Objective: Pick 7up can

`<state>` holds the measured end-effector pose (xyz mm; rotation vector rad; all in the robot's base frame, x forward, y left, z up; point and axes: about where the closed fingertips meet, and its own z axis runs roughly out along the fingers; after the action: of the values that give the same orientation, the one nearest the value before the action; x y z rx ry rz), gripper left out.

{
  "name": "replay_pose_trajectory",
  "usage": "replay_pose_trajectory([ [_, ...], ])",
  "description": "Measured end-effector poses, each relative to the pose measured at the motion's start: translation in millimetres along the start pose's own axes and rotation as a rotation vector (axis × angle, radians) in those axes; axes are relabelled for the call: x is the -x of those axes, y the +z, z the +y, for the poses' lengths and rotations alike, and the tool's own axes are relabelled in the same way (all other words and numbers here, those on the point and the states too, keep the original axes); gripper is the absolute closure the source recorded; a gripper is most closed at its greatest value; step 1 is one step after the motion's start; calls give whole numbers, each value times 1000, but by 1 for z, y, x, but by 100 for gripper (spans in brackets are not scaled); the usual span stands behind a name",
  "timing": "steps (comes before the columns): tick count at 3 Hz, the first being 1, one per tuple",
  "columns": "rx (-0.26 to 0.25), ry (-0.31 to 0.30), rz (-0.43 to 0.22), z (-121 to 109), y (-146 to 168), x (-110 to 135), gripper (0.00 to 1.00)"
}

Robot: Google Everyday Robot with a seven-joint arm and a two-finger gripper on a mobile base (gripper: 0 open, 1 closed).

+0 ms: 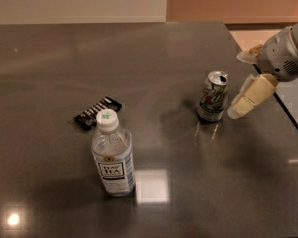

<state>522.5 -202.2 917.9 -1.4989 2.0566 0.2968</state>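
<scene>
The 7up can point(213, 96) stands upright on the dark table, right of centre; it is silver-white with green and red markings and an opened silver top. My gripper point(240, 86) comes in from the right edge and sits just right of the can, at about its height. One cream finger point(251, 96) slants down toward the can's base, close to it but apart. The other finger point(249, 56) peeks out higher up. The gripper is open and holds nothing.
A clear plastic bottle point(112, 156) with a white cap stands at the front left. A dark snack packet point(98, 112) lies flat behind it. The table's right edge point(288, 114) runs diagonally just behind the gripper.
</scene>
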Motion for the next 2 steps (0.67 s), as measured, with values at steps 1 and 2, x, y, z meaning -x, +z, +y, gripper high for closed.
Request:
replay_pose_trajectory([
  [1,14,4,-27,-3,10,2,0],
  [2,21,6,-41,-4,16,4,0],
])
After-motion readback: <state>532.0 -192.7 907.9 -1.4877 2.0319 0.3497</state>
